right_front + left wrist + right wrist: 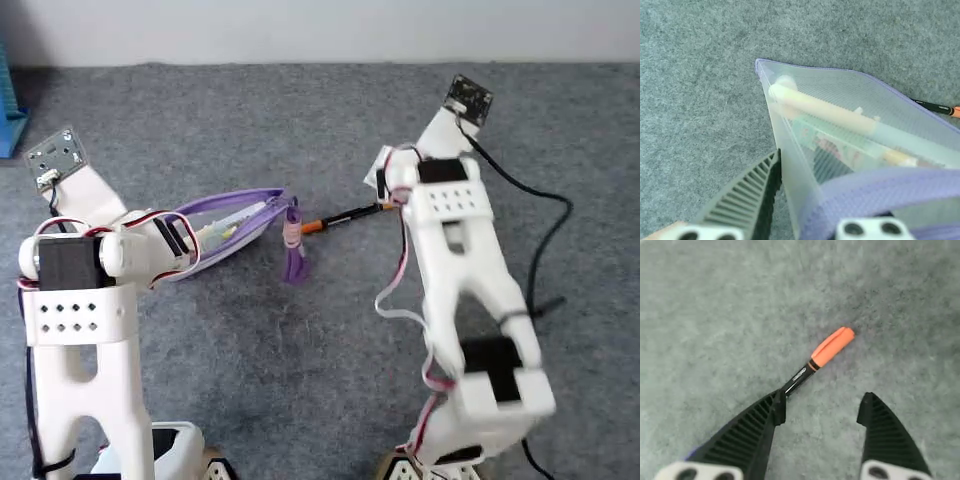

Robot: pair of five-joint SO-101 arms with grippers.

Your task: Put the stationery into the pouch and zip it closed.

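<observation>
Grey carpet [300,380]: left gripper [185,245] pinches pouch [850,125] edge; right gripper [822,407] wide at pen [827,347], near pouch mouth.

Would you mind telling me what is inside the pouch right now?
Through the clear wall of the pouch, a long cream pen shows with a flat greenish item alongside it. The purple zipper band covers whatever lies nearer the opening.

Clear purple-edged pouch [232,225], partly filled, orange-capped pen [345,217] just outside
</observation>
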